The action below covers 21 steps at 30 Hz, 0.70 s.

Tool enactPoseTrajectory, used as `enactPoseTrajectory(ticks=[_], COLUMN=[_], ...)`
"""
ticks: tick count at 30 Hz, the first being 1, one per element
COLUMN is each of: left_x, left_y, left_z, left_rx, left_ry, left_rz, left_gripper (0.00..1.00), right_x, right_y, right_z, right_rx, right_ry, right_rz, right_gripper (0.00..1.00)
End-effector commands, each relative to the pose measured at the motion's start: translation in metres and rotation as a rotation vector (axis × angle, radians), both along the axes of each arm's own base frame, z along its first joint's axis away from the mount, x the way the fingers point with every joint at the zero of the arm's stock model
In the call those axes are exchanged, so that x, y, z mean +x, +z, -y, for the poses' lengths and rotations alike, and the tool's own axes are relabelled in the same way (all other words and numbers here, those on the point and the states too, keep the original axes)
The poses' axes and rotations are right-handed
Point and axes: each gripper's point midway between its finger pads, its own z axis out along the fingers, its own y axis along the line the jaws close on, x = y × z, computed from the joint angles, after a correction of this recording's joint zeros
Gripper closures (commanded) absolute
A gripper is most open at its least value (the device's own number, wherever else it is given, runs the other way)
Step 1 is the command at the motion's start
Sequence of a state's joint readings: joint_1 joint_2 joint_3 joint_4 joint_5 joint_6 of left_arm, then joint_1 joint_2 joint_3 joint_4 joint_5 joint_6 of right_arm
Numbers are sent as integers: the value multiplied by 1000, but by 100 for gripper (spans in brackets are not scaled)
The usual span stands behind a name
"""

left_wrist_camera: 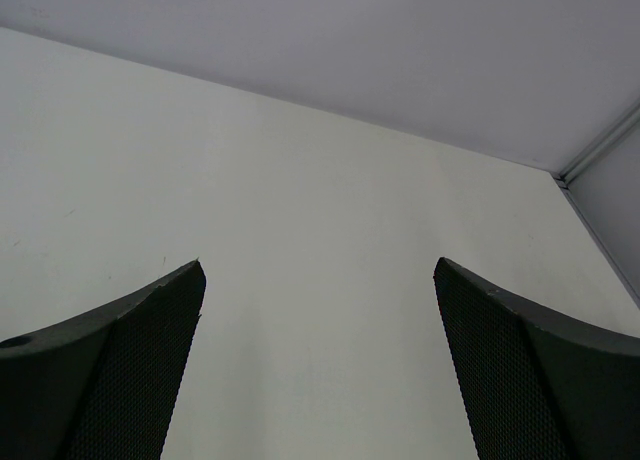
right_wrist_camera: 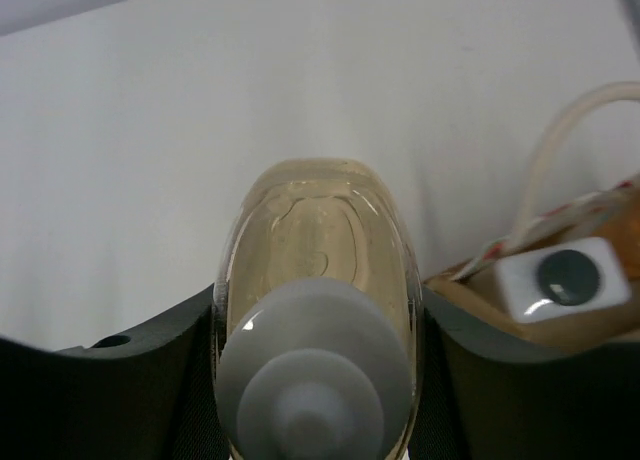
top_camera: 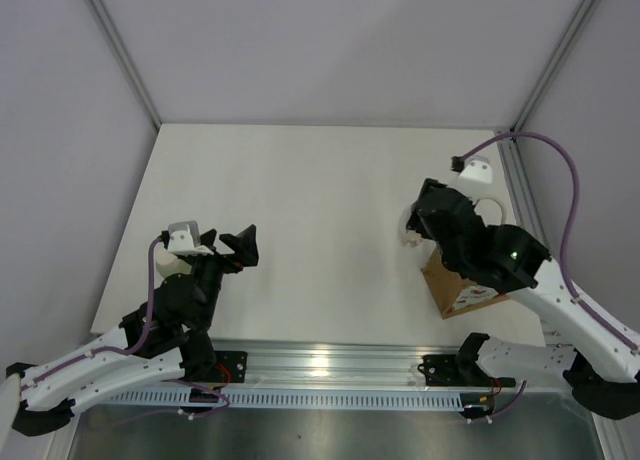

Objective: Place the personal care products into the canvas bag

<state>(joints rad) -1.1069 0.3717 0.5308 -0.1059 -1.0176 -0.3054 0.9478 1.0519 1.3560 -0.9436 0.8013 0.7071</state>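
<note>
Top view: we see the left arm low at the near-left of the table (top_camera: 300,170) and the right arm bent over the bag (top_camera: 452,292) at the near-right.
Left claw (left_wrist_camera: 318,268): wide open. In the left wrist view both fingers stand far apart with only bare table between them.
Left claw position: in the top view it points toward the middle of the table, well apart from the bag.
Right claw (right_wrist_camera: 318,310): closed on the bottle (right_wrist_camera: 318,230), with one finger against each side of the body.
Bottle: pale amber and see-through. Its greyish-white cap (right_wrist_camera: 312,375) faces the wrist camera and the body points away from it.
Bottle location: held in the right claw, just left of the bag in the right wrist view, with bare table behind it. Its far end is clear of the table.
Bag: tan paper, mostly hidden under the right arm in the top view. In the right wrist view its rim lies just beside the right-hand finger.
Handle (right_wrist_camera: 548,145): a cream loop rising above the bag's rim.
Squarish item (right_wrist_camera: 565,278): white with a dark round centre, lying at the bag's opening. We cannot tell how deep it sits.
Cable (top_camera: 572,180): purple, looping from the right wrist back along the right arm.
</note>
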Motion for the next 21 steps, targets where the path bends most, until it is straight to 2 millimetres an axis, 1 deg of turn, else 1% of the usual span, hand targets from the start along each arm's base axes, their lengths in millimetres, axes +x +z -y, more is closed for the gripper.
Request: enactPoseTrajectory(ticks=[1,3,4,5,6,7,10,12,15,17,19,20,21], left_x=[-1,-1,-1,-1,-1,-1,-1,-1,-1,-1,-2,-2,-2], left_y=[5,4,5,4,4,4,4,4,4,6,6,6,6], left_z=[3,4,4,5,5,5,6,6,5,5,6,6,6], left_rx=[-23,-24,-23,-20,-20,-19,-22,-20,-23,-28,-30,-33,-33], left_ry=[-15,-18,-19,-19,-21,-21,-24,-24,-26,-27,-32,-33,-38], left_rz=[16,16,15,14,14,13,14,13,14,17,17,17,17], left_gripper=[1,1,1,1,1,1,1,1,1,1,1,1,1], right_x=[1,-5,-6,-11,-14,-16,-26,-30,-31,-28,-26,-26,-25], right_y=[28,36,40,43,49,52,60,61,56,45,39,32,27], right_z=[63,88,104,116,125,139,165,174,188,195,196,203,203], right_rx=[-1,12,6,9,19,18,7,-14,-49,-66,-53,-58,-47], right_ry=[-196,-252,-300,-326,-350,-397,-474,-503,-572,-611,-610,-643,-636], right_rz=[74,89,96,104,116,126,148,143,134,112,101,84,70], right_gripper=[100,100,100,100,100,100,100,100,100,100,100,100,100])
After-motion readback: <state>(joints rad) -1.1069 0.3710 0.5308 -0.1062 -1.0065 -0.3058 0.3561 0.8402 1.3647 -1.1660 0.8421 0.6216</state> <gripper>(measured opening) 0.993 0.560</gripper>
